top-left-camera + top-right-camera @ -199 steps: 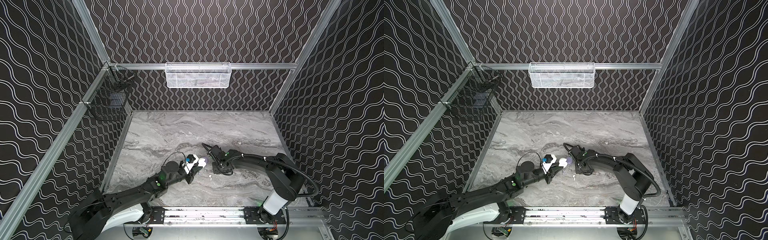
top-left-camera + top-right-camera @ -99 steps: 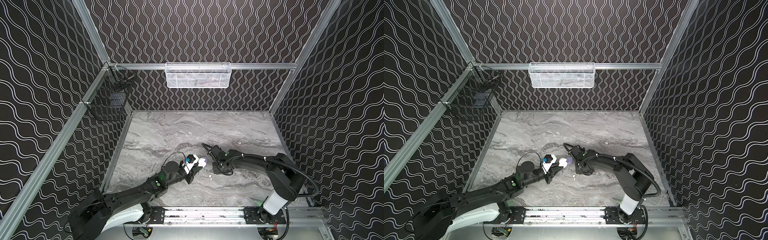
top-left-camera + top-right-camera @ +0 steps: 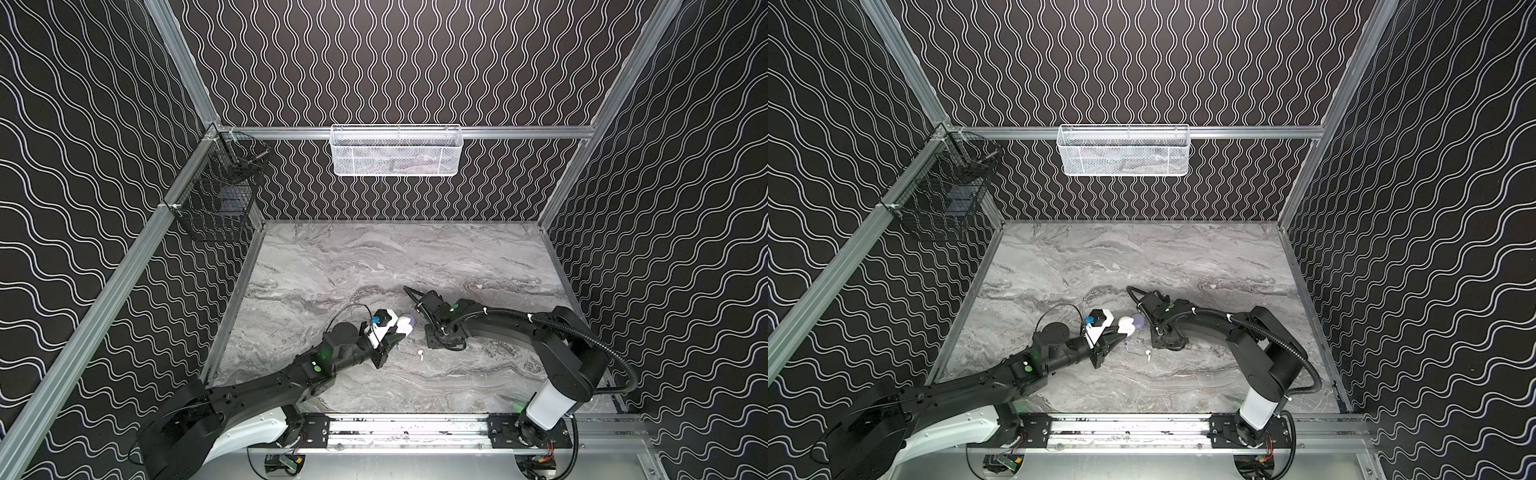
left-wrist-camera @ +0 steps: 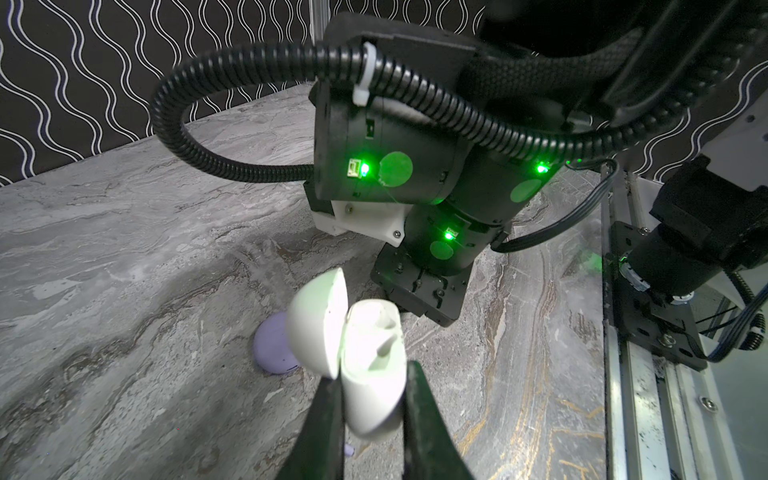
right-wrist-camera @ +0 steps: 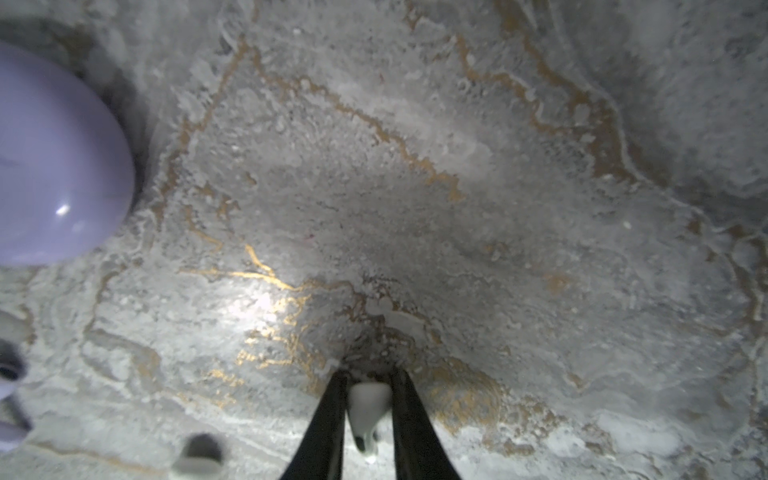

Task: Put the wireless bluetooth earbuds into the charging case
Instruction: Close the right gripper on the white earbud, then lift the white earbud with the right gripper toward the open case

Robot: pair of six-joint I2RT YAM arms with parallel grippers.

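My left gripper [image 4: 372, 372] is shut on the base of a white charging case [image 4: 376, 332], held just above the table. Its lid [image 4: 318, 320] stands open. In both top views the case [image 3: 402, 326] sits at the gripper's tip. My right gripper [image 5: 368, 376] points down at the marble with a white earbud [image 5: 369, 401] pinched between its fingers. In a top view the right gripper [image 3: 434, 338] hides that earbud. Another white earbud [image 3: 420, 354] lies loose on the table beside it. A lavender earbud [image 4: 349, 449] lies under my left fingers.
A closed lavender case [image 4: 272, 351] rests on the table behind the white one, and shows large in the right wrist view [image 5: 54, 166]. A white mesh basket [image 3: 397, 149] hangs on the back wall and a black wire basket [image 3: 216, 199] on the left rail.
Both arms stay where they were. The right gripper's jaws have drawn in a little around the white earbud.
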